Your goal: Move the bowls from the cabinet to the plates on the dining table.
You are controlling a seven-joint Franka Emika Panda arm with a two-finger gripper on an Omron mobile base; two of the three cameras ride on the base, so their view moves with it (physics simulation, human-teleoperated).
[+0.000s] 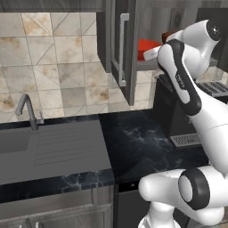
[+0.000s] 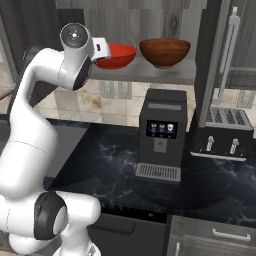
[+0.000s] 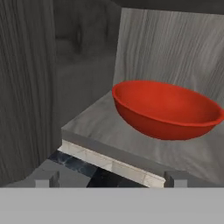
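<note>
The arm (image 2: 35, 135) reaches up from the counter (image 2: 120, 160) toward the open cabinet (image 1: 127, 49), whose door with its long silver handle (image 1: 122, 49) stands swung out on the sink side of the claw. The black, white-veined counter lies far below the claw, with the grey sink (image 1: 49, 149) and its tap (image 1: 26, 111) off to the arm's left. Below the cabinet shelf (image 2: 150, 72), lower than the claw and to its right, stands a dark coffee machine (image 2: 161, 135) with a small lit panel; nothing on it can be read. Further right sits a toaster (image 2: 222, 132) with two knobs, also without legible lettering.

The claw (image 3: 109, 177) hangs just in front of the shelf edge, its two tips set wide apart with nothing between them, so it is open. The red bowl (image 3: 168, 109) rests on the shelf just ahead of the claw and slightly to one side, apart from the tips. The brown bowl (image 2: 164, 52) sits on the same shelf, beyond the red one to the right, near it but not touching.
</note>
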